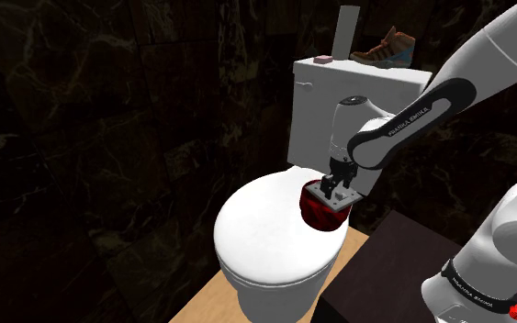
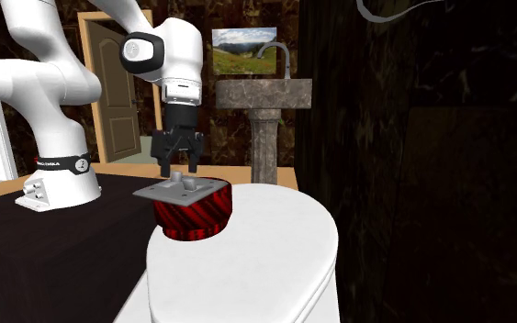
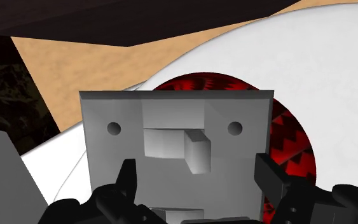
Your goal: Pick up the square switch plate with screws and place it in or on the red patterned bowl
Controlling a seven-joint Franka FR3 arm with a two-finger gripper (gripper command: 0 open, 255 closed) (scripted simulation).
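Note:
A grey square switch plate [image 2: 181, 190] with two screw holes and a raised toggle lies flat across the rim of the red patterned bowl [image 2: 192, 217]. The bowl stands on the closed white toilet lid [image 2: 247, 257]. My black gripper [image 2: 182, 172] hangs just above the plate, pointing down, open. In the wrist view the fingers [image 3: 128, 181] stand apart on either side of the toggle on the plate [image 3: 171, 121], touching nothing, and the bowl [image 3: 292, 140] shows under the plate's edge. In the shoulder view the gripper [image 1: 342, 183] sits over the plate [image 1: 325, 190] and bowl [image 1: 319, 216].
The white toilet tank [image 1: 357, 101] behind the lid carries a brown shoe [image 1: 387, 48], a small pink block [image 1: 321, 60] and a grey upright item [image 1: 346, 30]. My dark stand [image 2: 45, 248] adjoins the toilet. A stone pedestal sink [image 2: 264, 101] and a door [image 2: 114, 92] stand behind.

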